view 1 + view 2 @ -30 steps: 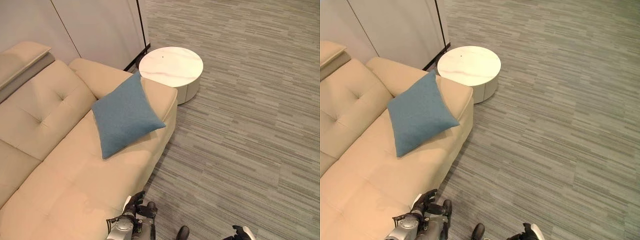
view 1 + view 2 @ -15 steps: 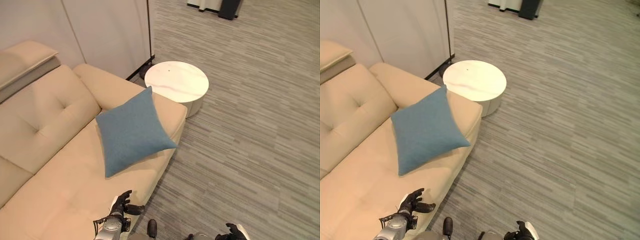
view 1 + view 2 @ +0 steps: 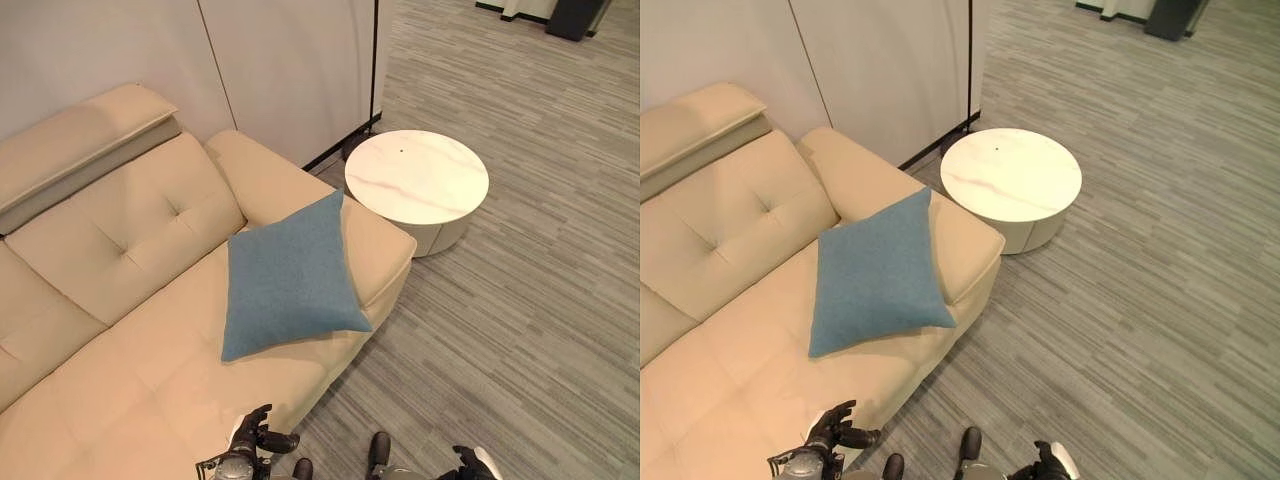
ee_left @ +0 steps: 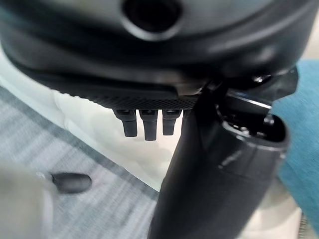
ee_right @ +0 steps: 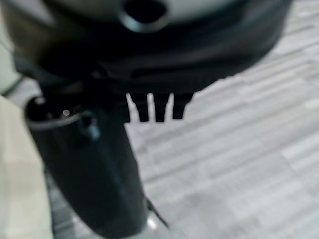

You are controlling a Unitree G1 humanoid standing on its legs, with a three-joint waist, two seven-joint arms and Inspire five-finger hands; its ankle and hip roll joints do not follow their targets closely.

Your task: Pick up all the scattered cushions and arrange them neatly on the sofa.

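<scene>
One blue cushion (image 3: 291,274) lies on the one beige sofa (image 3: 120,300) before me, propped against its armrest. One round white side table (image 3: 417,178) stands on the grey floor (image 3: 530,300) just past that armrest. One tall pale wall panel (image 3: 290,60) rises behind the sofa, split by a single dark vertical seam. One raised headrest (image 3: 75,135) tops the sofa's back. Two of my hands are in sight at the lower edge: my left hand (image 3: 255,437), fingers spread and empty, and my right hand (image 3: 470,462), also holding nothing.
</scene>
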